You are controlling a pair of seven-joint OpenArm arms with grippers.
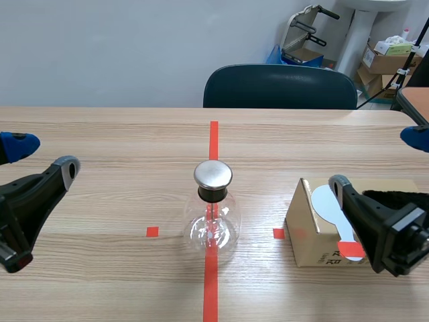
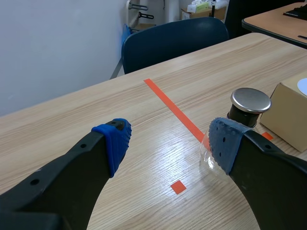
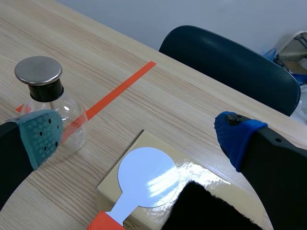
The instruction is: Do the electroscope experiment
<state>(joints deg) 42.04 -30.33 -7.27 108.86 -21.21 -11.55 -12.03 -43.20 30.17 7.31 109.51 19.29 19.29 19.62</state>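
Flask (image 1: 224, 225): clear round glass, upright on the worktop (image 1: 107, 134), standing on the long tape line. Whether anything is inside can't be told.
Cap (image 1: 213, 174): flat metal disc on a black neck, topping the flask.
Left tool (image 2: 168, 143): fingers part open, nothing between them. It sits raised to the flask's left, well apart from it. In the left wrist view the flask lies ahead of the tool, partly hidden behind one blue pad.
Right tool (image 3: 139, 139): fingers spread wide, nothing between them. It sits to the flask's right, above the box. In the right wrist view the flask lies ahead, just past the grey-green pad.
Box (image 1: 305, 231): brown cardboard, right of the flask, near it but apart.
Paddle (image 3: 146, 177): white disc with an orange-red handle, flat on the box top. It lies right of the flask, under the gap between the right tool's fingers.
Fur (image 3: 211, 211): black fuzzy piece on the box, touching the paddle on the side away from the flask.
Chair (image 1: 280, 87): dark blue, beyond the flask at the worktop's far edge.
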